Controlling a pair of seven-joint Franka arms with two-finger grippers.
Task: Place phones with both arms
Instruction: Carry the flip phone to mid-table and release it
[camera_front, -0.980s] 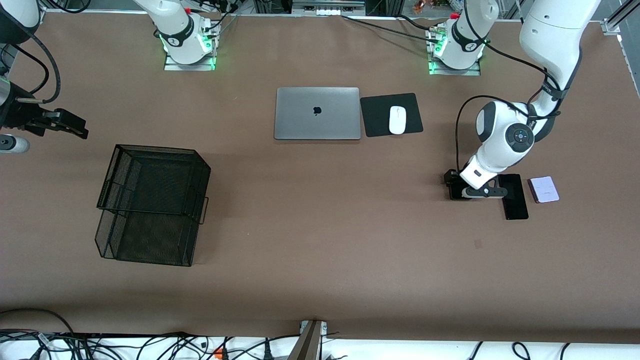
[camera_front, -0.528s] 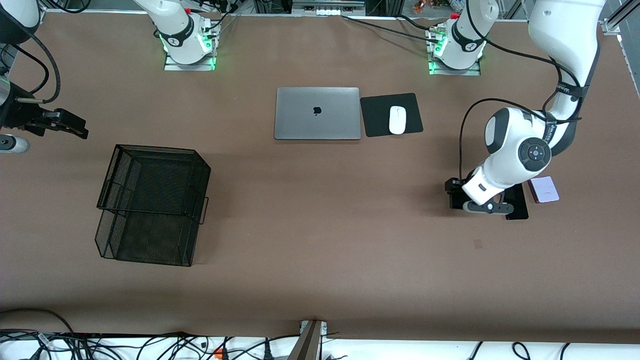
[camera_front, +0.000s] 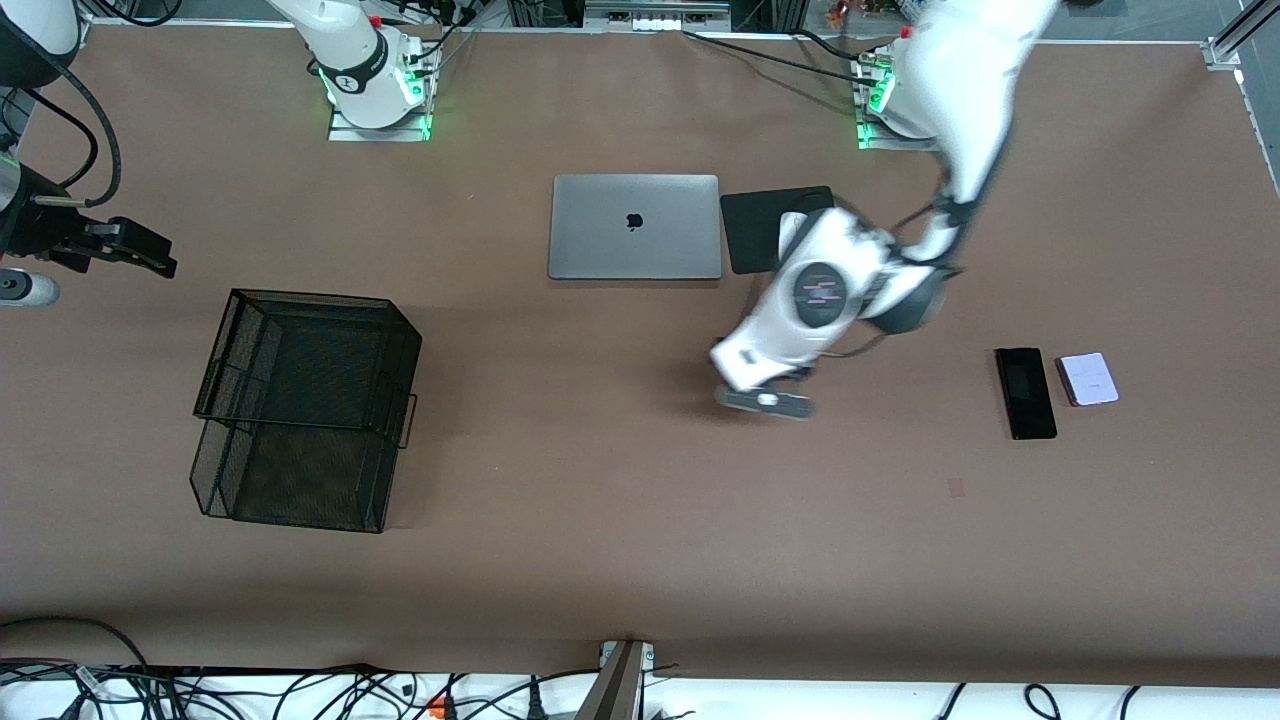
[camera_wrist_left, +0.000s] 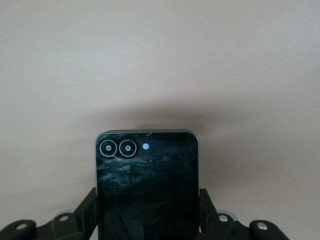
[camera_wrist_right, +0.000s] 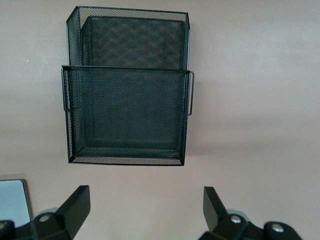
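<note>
Phone number one, the small squarish black phone (camera_wrist_left: 146, 187), sits clamped between the fingers (camera_wrist_left: 86, 212) of the left gripper (camera_front: 765, 400), carried in the air over bare worktop (camera_front: 620, 480) near its middle. Toward the left arm's end lie the long black slab (camera_front: 1026, 392) and, just beside it, the lavender-white phone (camera_front: 1088, 379). The right gripper (camera_front: 135, 250) waits at the right arm's edge, fingers (camera_wrist_right: 75, 205) spread wide, looking down on the black mesh tray (camera_front: 300, 405).
</note>
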